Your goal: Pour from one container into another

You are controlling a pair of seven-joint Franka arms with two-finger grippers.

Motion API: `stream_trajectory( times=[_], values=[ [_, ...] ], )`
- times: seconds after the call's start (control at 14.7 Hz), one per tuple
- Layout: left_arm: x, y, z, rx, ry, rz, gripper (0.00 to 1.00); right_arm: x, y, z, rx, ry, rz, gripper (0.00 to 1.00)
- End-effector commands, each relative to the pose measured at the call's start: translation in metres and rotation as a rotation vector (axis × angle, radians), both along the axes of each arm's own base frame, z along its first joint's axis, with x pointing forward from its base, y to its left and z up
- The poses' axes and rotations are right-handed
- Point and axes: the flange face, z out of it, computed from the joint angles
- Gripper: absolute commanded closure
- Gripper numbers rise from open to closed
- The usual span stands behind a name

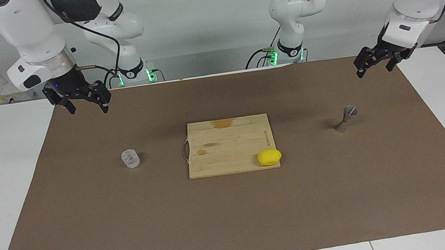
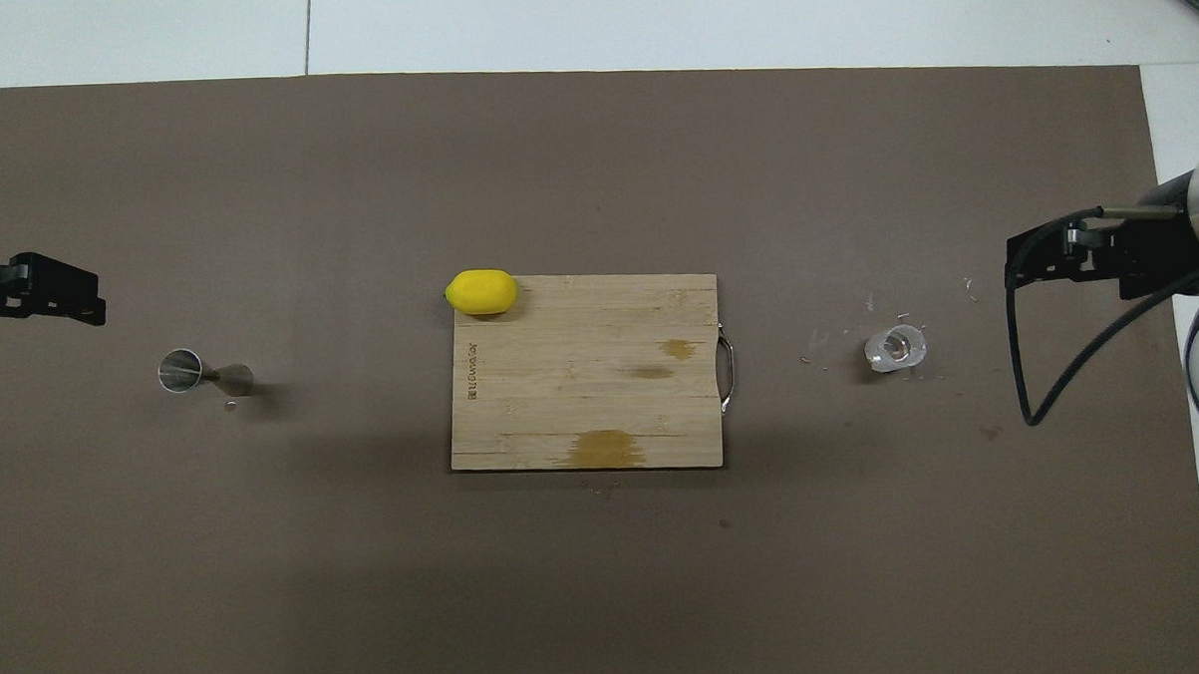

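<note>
A small clear glass tumbler (image 1: 130, 158) (image 2: 896, 349) stands upright on the brown mat toward the right arm's end of the table. The silver hourglass-shaped jigger (image 1: 345, 118) (image 2: 205, 373) stands on the mat toward the left arm's end. My right gripper (image 1: 88, 108) (image 2: 1055, 256) hangs open above the mat's edge at its own end, holding nothing and apart from the tumbler. My left gripper (image 1: 374, 69) (image 2: 50, 301) hangs open over the mat's edge at the other end, holding nothing and apart from the jigger.
A wooden cutting board (image 1: 229, 141) (image 2: 582, 397) with a metal handle lies mid-table between the two containers. A yellow lemon (image 1: 269, 156) (image 2: 481, 291) rests on the board's corner farthest from the robots, toward the jigger. The brown mat (image 1: 234, 218) covers most of the white table.
</note>
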Motion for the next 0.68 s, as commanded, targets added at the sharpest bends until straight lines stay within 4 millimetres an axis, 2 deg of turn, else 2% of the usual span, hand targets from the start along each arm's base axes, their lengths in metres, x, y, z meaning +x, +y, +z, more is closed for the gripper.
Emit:
stream_trajectory(
  times=[0.0, 0.61],
  values=[
    [-0.0074, -0.0007, 0.0006, 0.019, -0.017, -0.006, 0.0, -0.0017, -0.0013, 0.0002, 0.005, 0.009, 0.027, 0.0],
    [-0.0059, -0.0006, 0.0018, 0.013, -0.031, -0.003, 0.0, -0.0016, -0.0021, 0.0002, 0.005, 0.009, 0.025, 0.0]
  ],
)
